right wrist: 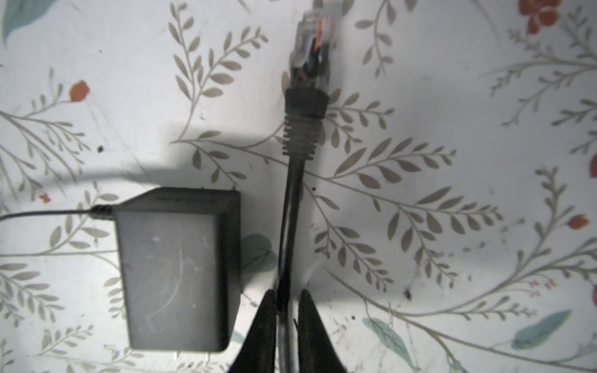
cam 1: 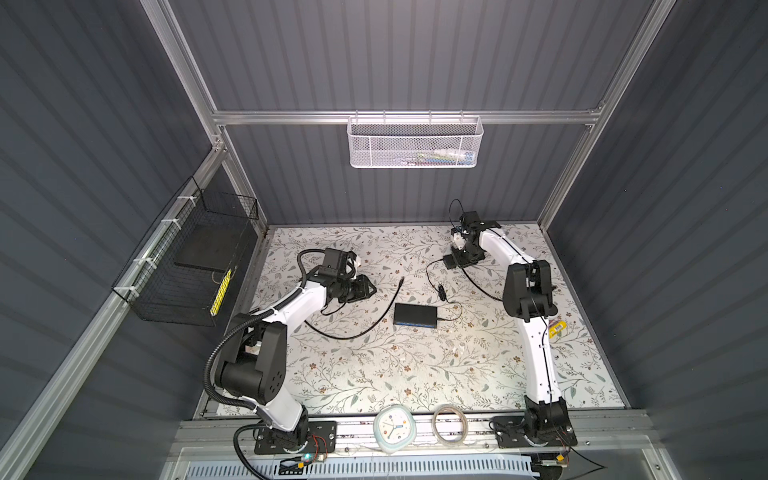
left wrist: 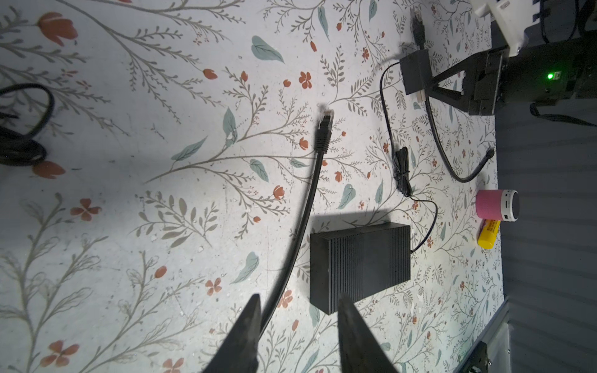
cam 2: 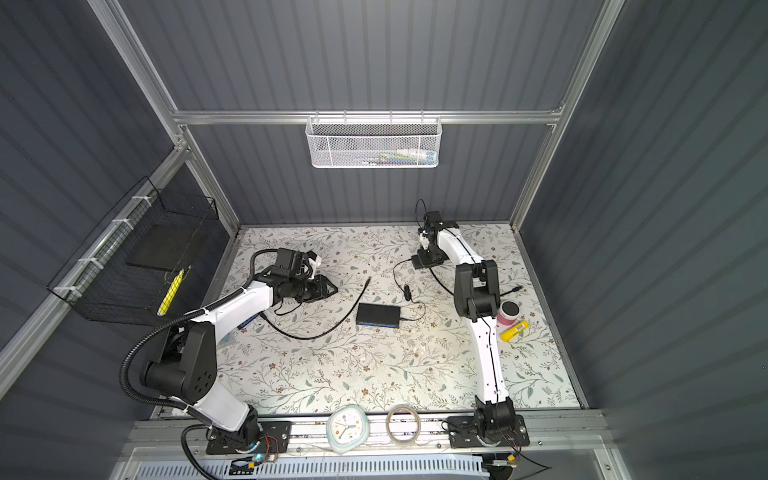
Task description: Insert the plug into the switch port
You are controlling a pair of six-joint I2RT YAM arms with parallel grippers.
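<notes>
**Both top views and wrist views: arm pose and claw state.** My left arm is bent sharply at the elbow, with the forearm reaching inward. The left claw sits low and aims toward the middle. Its fingers stand apart with a clear gap between them and hold nothing. My right arm is stretched far forward, and its wrist is bent steeply down. The right claw points downward. Its fingers stand nearly together, closing around the cable, which runs straight out ahead of the fingertips.
</notes>
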